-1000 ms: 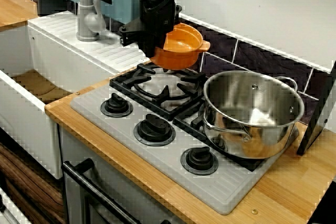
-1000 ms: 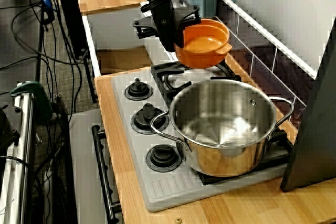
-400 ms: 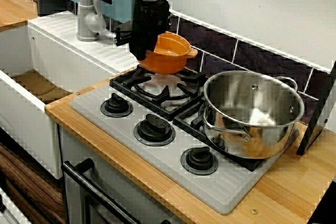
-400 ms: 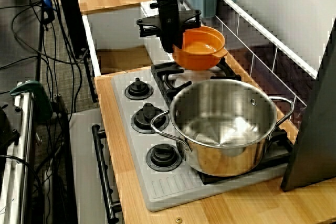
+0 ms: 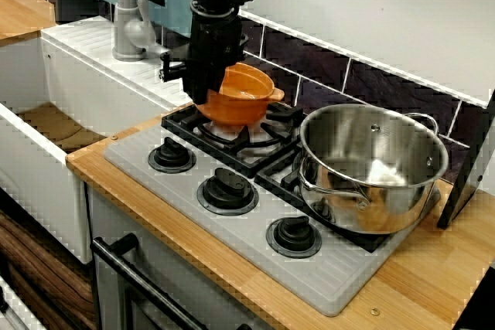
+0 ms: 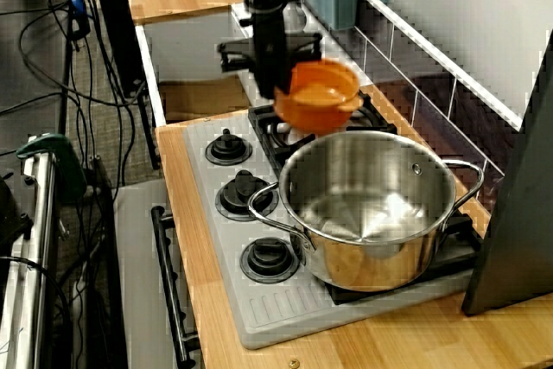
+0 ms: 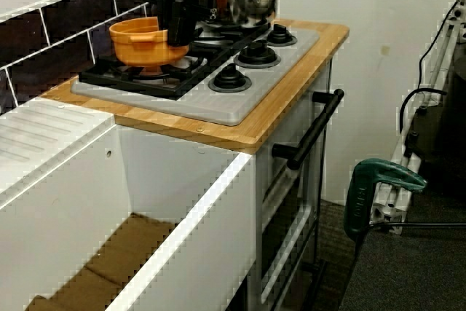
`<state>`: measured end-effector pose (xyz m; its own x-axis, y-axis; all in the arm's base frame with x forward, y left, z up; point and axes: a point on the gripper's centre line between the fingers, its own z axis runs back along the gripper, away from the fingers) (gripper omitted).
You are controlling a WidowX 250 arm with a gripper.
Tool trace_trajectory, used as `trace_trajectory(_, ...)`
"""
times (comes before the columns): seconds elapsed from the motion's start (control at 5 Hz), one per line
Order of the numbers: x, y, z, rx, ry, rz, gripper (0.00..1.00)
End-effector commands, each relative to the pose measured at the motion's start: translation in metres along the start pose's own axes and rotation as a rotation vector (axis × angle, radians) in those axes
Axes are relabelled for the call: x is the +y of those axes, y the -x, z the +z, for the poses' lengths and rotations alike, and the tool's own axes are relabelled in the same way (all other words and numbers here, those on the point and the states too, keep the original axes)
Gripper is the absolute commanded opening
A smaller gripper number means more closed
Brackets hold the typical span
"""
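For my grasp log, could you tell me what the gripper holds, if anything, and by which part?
The gripper holds the orange bowl, clamped on one side of its rim.

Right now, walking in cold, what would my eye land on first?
The bright orange bowl stands out, gripped at its rim by the black tool, low over the black burner grate. Next comes the big shiny steel pot on the neighbouring burner, empty inside.

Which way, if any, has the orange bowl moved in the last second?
Yes. The orange bowl has dropped from against the tiles toward the burner grate.
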<state>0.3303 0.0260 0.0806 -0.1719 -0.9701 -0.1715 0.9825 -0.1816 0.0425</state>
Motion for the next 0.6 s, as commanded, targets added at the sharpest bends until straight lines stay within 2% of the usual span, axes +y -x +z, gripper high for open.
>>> trace_trajectory(0.0,-0.0057,0.0004,0.0207,-0.009,-0.073,-0.017,0.00)
trace_trajectory(0.2,-0.0060,0.0005,0.0210,-0.020,-0.074,0.001,1.00)
trace_trajectory(0.4,-0.0050,0.0019,0.0241,-0.031,-0.078,0.012,1.00)
